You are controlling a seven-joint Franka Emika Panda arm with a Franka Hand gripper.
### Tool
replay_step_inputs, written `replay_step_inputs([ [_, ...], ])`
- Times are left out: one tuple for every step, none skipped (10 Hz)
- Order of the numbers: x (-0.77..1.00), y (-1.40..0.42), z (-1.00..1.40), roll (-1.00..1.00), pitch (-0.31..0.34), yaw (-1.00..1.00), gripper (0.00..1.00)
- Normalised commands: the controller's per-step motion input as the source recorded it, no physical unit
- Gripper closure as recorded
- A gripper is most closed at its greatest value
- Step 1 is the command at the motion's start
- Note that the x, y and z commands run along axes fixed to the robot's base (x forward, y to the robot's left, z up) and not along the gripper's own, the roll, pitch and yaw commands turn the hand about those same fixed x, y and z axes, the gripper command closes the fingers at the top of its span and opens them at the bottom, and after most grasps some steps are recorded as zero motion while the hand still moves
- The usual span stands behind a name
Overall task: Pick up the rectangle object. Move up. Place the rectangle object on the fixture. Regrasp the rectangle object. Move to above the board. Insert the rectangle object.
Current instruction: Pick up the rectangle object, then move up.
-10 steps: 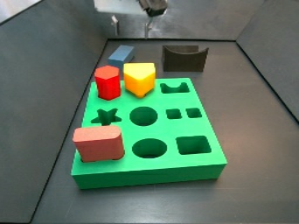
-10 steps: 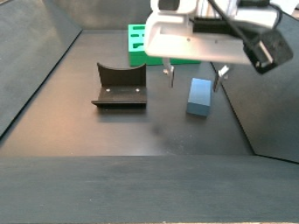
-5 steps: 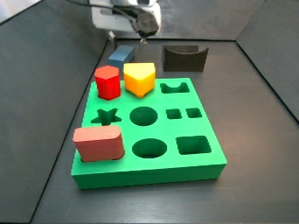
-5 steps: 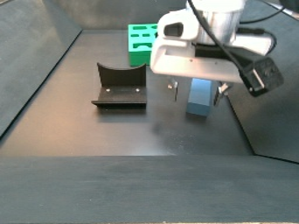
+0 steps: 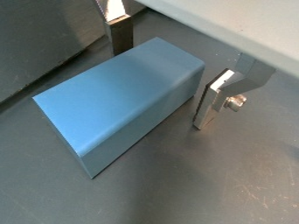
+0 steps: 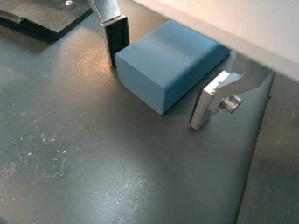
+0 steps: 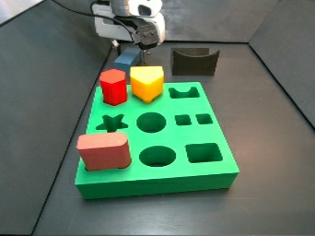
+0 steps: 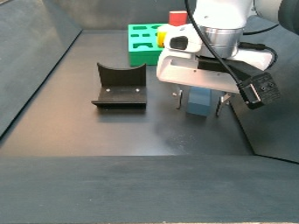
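Note:
The slate-blue rectangle object (image 5: 122, 101) lies flat on the dark floor and shows in both wrist views (image 6: 173, 63). My gripper (image 5: 163, 66) is low over it, open, with one finger on each side of the block. One finger (image 6: 114, 39) stands beside one long face, the other finger (image 6: 211, 101) a little off the opposite face. In a side view the gripper (image 8: 208, 101) straddles the block (image 8: 201, 102). The dark fixture (image 8: 119, 86) stands apart from it. The green board (image 7: 172, 175) lies in front of the gripper (image 7: 133, 39), and the fixture (image 7: 194, 61) shows there too.
On the board stand a red hexagon block (image 7: 113, 88), a yellow pentagon block (image 7: 147, 83) and a salmon-red square block (image 7: 103, 152). Grey walls enclose the floor; a wall edge (image 8: 239, 131) runs close beside the gripper.
My gripper has come down from above the rectangle object until its fingers sit on both sides of it. The block has not moved.

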Motion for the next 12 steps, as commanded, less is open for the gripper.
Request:
replay_step_inputs([
  [0.00, 0.00, 0.00, 0.00, 0.000, 0.00, 1.00],
  [0.00, 0.00, 0.00, 0.00, 0.000, 0.00, 1.00],
  [0.00, 0.00, 0.00, 0.00, 0.000, 0.00, 1.00],
  [0.00, 0.00, 0.00, 0.00, 0.000, 0.00, 1.00],
  [0.00, 0.00, 0.00, 0.00, 0.000, 0.00, 1.00],
  [0.00, 0.00, 0.00, 0.00, 0.000, 0.00, 1.00],
  [0.00, 0.00, 0.00, 0.00, 0.000, 0.00, 1.00],
  [0.00, 0.00, 0.00, 0.00, 0.000, 0.00, 1.00],
  [0.00, 0.00, 0.00, 0.00, 0.000, 0.00, 1.00],
  [0.00, 0.00, 0.00, 0.00, 0.000, 0.00, 1.00],
  [0.00, 0.00, 0.00, 0.00, 0.000, 0.00, 1.00],
  [0.00, 0.00, 0.83, 0.00, 0.000, 0.00, 1.00],
])
